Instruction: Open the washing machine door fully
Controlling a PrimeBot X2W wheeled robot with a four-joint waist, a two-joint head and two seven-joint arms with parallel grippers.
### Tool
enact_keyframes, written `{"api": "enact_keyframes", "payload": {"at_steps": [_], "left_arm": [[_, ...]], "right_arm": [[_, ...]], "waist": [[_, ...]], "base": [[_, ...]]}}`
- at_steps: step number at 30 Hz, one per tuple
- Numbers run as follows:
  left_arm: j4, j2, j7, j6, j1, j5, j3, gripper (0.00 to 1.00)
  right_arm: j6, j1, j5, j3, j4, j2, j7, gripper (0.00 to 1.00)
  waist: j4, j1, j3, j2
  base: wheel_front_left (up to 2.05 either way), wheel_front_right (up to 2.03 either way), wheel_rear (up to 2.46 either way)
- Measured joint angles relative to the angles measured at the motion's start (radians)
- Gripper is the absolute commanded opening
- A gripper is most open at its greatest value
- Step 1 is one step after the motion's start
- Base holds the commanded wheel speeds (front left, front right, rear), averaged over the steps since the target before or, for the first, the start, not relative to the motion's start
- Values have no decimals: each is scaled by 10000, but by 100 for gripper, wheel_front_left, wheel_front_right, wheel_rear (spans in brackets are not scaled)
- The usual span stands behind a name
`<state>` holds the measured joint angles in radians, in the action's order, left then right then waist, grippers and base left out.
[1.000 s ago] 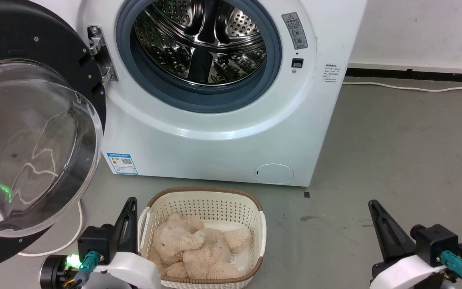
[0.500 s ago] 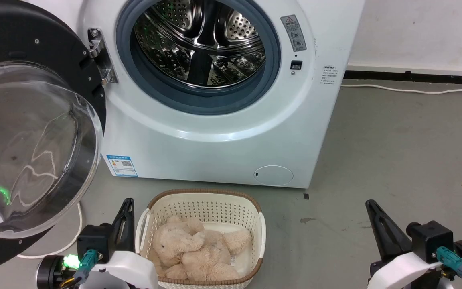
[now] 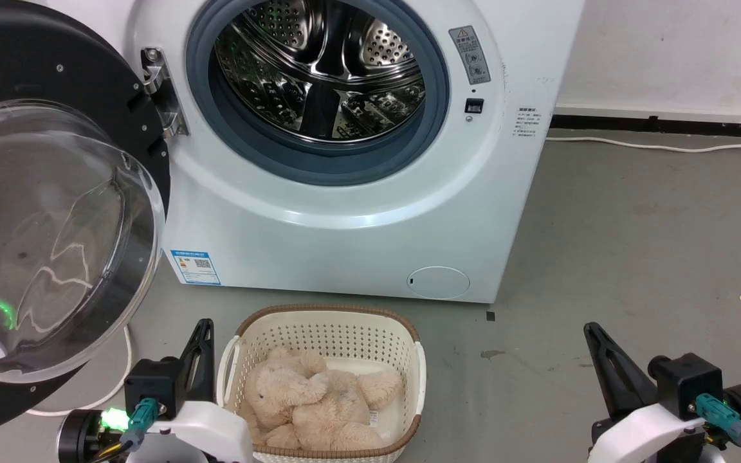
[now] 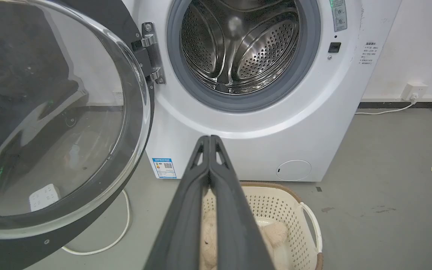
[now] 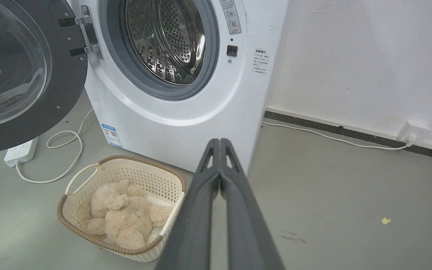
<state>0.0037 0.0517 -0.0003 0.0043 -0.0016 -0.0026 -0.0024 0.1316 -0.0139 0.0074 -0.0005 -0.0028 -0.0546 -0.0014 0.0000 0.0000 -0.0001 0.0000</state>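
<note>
– Out in front of the washing machine point(image 3: 345, 238), low over the floor point(image 3: 634, 257), I have both arms parked.

– What are the claws doing?

– My left gripper point(image 4: 209, 140) is clenched, its two dark fingers pressed flat together with nothing between them. My right gripper point(image 5: 219, 143) is the same: closed tight, carrying nothing. Both point toward the machine's front and touch nothing.

– What lies nearest them?

– A cream laundry basket point(image 3: 325, 310) stands on the floor just before the machine, between my two grippers and just beside the left one. A beige plush bear point(image 3: 319, 402) lies curled inside it.

– And the door?

– I see the washing machine door point(image 3: 42, 238) swung well out to the machine's left side, hanging on its metal hinge point(image 3: 158, 90) at the left edge of the opening. Its clear glass bowl bulges toward me, ringed by the glossy black rim. My left gripper sits below it, apart from it.

– And the opening?

– I have the grey rubber ring point(image 3: 325, 164) and the perforated steel drum point(image 3: 319, 64) in full sight. A blue sticker point(image 3: 195, 265) sits at the machine's lower left corner. A white cable point(image 5: 69, 150) loops on the floor to the machine's left, running to a power strip point(image 5: 19, 152) near the door's lower rim.
</note>
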Motion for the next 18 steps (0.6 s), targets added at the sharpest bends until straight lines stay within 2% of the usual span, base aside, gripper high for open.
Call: {"api": "enact_keyframes", "payload": {"at_steps": [18], "left_arm": [[0, -8, 0, 0, 0, 0, 17, 0]], "right_arm": [[0, 2, -2, 6, 2, 0, 0, 0]], "waist": [[0, 0, 0, 0]], "base": [[0, 0, 0]]}}
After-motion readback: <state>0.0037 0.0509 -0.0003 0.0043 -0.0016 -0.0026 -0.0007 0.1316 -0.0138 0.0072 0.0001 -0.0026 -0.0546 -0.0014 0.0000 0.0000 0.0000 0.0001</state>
